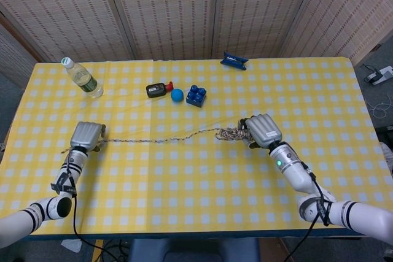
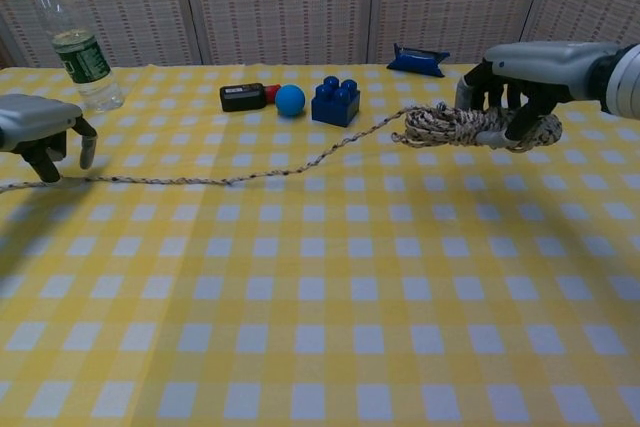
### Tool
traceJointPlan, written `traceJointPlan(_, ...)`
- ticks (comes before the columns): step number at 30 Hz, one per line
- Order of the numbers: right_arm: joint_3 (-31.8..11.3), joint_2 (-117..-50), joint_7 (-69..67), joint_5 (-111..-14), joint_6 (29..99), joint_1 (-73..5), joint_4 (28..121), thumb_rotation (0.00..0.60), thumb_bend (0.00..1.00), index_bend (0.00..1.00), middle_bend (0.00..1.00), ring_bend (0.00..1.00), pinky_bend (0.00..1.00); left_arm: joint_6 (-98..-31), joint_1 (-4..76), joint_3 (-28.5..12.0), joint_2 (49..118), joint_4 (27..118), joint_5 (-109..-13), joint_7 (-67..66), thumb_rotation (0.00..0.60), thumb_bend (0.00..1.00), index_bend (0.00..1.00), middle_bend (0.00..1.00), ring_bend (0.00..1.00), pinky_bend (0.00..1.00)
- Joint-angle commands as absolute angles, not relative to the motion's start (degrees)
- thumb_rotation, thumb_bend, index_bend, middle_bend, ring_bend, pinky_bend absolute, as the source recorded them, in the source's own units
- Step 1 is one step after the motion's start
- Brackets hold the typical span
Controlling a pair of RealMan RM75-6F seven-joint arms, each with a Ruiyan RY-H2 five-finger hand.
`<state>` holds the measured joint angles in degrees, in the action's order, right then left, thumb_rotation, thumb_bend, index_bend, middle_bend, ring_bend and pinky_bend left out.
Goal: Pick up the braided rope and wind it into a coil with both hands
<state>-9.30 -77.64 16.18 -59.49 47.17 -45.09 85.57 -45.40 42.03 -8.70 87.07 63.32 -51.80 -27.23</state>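
The right hand (image 2: 515, 97) grips a bundle of wound rope (image 2: 470, 125) above the counter (image 2: 330, 297), fingers curled around the loops. From the bundle the rope's free length runs leftward, sagging onto the yellow checked cloth and trailing toward the left hand (image 2: 40, 132). That hand hangs low over the rope's far end with fingers bent downward; whether it actually pinches the rope I cannot tell. Further back stand a bottle (image 2: 72, 42), a black device (image 2: 243, 97), a ball (image 2: 290, 99), a blue block (image 2: 336, 99) and a blue packet (image 2: 417, 59).
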Motion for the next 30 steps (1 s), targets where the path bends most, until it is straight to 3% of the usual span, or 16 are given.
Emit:
traceJointPlan(1,-9.3,-77.6,16.0,-59.5,47.1,-45.1,85.5,0.600,0.47,0.58,0.51,0.43,0.45,-44.9,42.4,-8.7,87.8,62.2,-51.2,-27.2,0.600,0.31,0.63,1.00,0.98,1.00)
traceJointPlan(13,-8.8,-78.1,15.6,-59.2,46.3,-45.5,84.4,0.600,0.47,0.59,0.51,0.43,0.46,-43.6,43.0,-8.6,89.0,59.8,-50.0,-26.7,0.600,0.37,0.65,1.00,0.98,1.00)
traceJointPlan(30,-8.6,-78.3,14.7,-59.4,46.6,-45.3,84.1,0.600,0.47,0.59,0.51,0.44,0.47,-43.2,43.3,-8.1,89.6,59.3,-49.7,-26.8,0.600,0.38,0.69,1.00,0.99,1.00)
